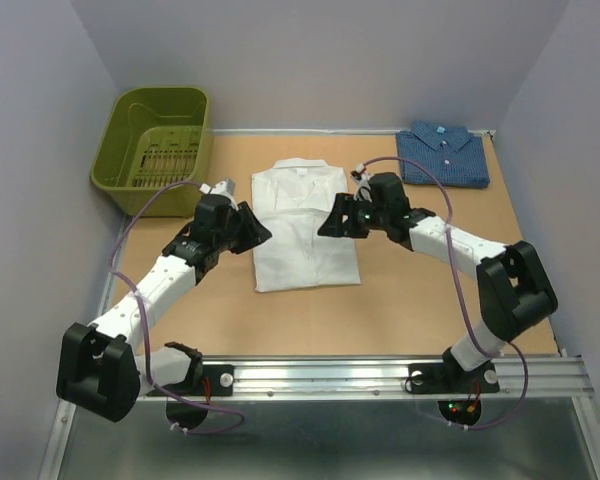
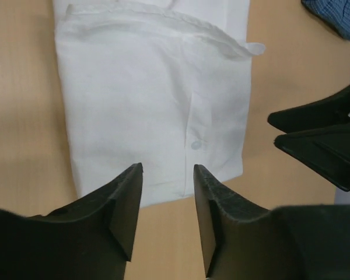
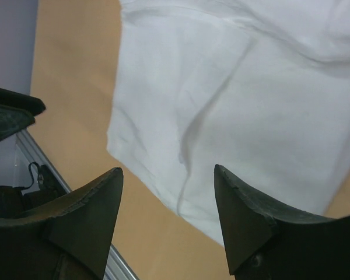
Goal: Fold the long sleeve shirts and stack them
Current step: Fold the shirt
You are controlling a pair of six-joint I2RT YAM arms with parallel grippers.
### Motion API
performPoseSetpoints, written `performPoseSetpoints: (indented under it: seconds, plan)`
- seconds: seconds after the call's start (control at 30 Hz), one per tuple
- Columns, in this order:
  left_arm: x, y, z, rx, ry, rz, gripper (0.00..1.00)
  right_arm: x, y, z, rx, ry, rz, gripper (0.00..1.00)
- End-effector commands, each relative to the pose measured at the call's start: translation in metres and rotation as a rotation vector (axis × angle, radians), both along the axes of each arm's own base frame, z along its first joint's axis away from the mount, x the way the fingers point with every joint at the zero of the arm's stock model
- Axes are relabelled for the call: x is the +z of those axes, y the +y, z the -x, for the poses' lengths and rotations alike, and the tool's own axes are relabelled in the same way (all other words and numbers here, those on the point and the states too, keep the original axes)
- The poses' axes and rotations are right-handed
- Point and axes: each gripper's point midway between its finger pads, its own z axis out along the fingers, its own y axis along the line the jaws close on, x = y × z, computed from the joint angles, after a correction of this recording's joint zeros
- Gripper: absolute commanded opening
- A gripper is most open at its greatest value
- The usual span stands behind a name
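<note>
The white shirt (image 1: 305,225) lies folded into a rectangle at the table's middle, collar toward the back; it also fills the left wrist view (image 2: 157,111) and the right wrist view (image 3: 239,105). The dark blue shirt (image 1: 443,153) lies folded at the back right, a corner of it showing in the left wrist view (image 2: 338,17). My left gripper (image 1: 260,232) hovers at the white shirt's left edge, open and empty (image 2: 168,169). My right gripper (image 1: 330,222) hovers at the shirt's right edge, open and empty (image 3: 168,170).
A green plastic basket (image 1: 155,135) stands at the back left corner. Grey walls close in the table on three sides. A metal rail (image 1: 380,375) runs along the near edge, bearing the arm bases.
</note>
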Motion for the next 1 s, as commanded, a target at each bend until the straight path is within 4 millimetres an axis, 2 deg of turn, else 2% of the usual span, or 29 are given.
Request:
performPoseSetpoints:
  seconds: [0.0,0.13,0.17,0.2,0.23,0.3,0.4,0.43,0.47,0.6,0.63,0.7,0.83,0.9,0.97]
  plan:
    - [0.004,-0.032,0.002,-0.081,-0.008,0.104,0.45,0.033,0.06,-0.013,0.094,-0.093,-0.12,0.69]
    - [-0.034,-0.042,0.004,-0.081,0.079,0.121,0.21,0.029,0.095,-0.017,0.127,-0.083,-0.185,0.69]
    - [-0.048,-0.042,0.004,-0.075,0.112,0.112,0.19,0.016,0.1,-0.019,0.129,-0.057,-0.185,0.69]
    - [-0.056,-0.041,0.005,-0.061,0.133,0.117,0.13,0.016,0.105,-0.02,0.143,-0.061,-0.203,0.68]
    - [-0.074,-0.039,0.011,-0.056,0.178,0.104,0.1,0.003,0.111,-0.017,0.156,-0.028,-0.205,0.68]
    - [-0.086,-0.04,0.015,-0.059,0.208,0.11,0.1,-0.004,0.116,-0.019,0.165,-0.029,-0.22,0.68]
    - [-0.118,-0.038,0.029,-0.063,0.294,0.095,0.08,-0.023,0.116,-0.024,0.16,-0.033,-0.201,0.68]
    - [-0.118,-0.038,0.03,-0.067,0.295,0.098,0.08,-0.025,0.116,-0.027,0.158,-0.042,-0.193,0.68]
    - [-0.126,-0.037,0.033,-0.072,0.318,0.084,0.08,-0.032,0.114,-0.033,0.137,-0.061,-0.167,0.68]
    - [-0.14,-0.034,0.041,-0.087,0.354,0.06,0.08,-0.046,0.098,-0.056,0.078,-0.069,-0.145,0.68]
    - [-0.143,-0.033,0.043,-0.087,0.362,0.057,0.08,-0.053,0.087,-0.066,0.05,-0.06,-0.14,0.68]
    - [-0.148,-0.032,0.046,-0.096,0.377,0.049,0.08,-0.056,0.078,-0.076,0.036,-0.062,-0.155,0.68]
    - [-0.152,-0.032,0.05,-0.109,0.39,0.045,0.08,-0.061,0.053,-0.109,0.001,-0.064,-0.18,0.68]
    - [-0.153,-0.031,0.051,-0.111,0.392,0.041,0.08,-0.058,0.047,-0.118,0.007,-0.069,-0.212,0.68]
    - [-0.152,-0.032,0.051,-0.115,0.392,0.041,0.07,-0.056,0.034,-0.137,-0.016,-0.085,-0.233,0.68]
